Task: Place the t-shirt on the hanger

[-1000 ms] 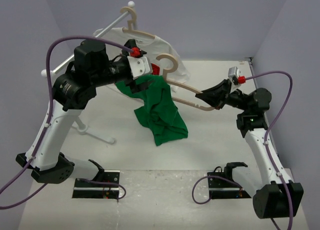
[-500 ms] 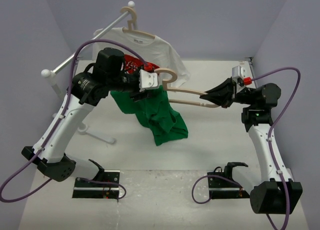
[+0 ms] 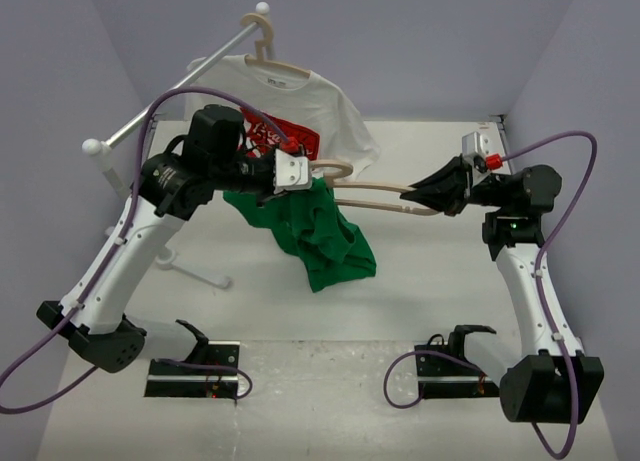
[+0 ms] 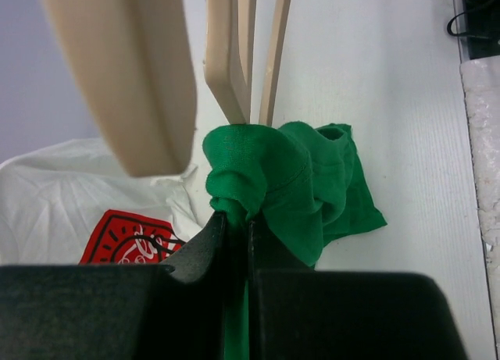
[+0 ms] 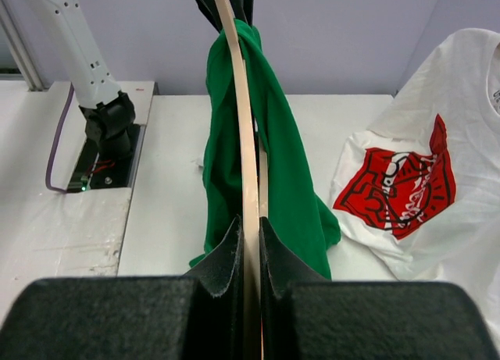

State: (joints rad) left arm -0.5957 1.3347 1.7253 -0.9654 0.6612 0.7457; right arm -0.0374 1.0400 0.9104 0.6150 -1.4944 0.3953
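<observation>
The green t-shirt (image 3: 322, 236) hangs bunched from the left end of the beige hanger (image 3: 375, 195), which is held level above the table. My left gripper (image 3: 308, 178) is just under the hanger's hook (image 3: 337, 167) and shut on a fold of the t-shirt (image 4: 289, 180) where it bunches against the hanger's bars (image 4: 234, 63). The cloth runs down between its jaws, with the gripper (image 4: 236, 219) pinching it. My right gripper (image 3: 410, 194) is shut on the hanger's right end. In the right wrist view that gripper (image 5: 250, 226) clamps the thin hanger (image 5: 241, 102), and the t-shirt (image 5: 293, 172) drapes both sides of it further along.
A white t-shirt with a red print (image 3: 300, 106) hangs on a twin hanger (image 3: 262, 51) from a white rack rod (image 3: 170, 86) at the back left. The rack's foot (image 3: 195, 271) stands on the table left of the green cloth. Grey walls close in behind and on both sides.
My left gripper went from open to shut on the t-shirt beside the hook, moving right and lower. The right gripper stayed at about the same height and the hanger levelled out.
</observation>
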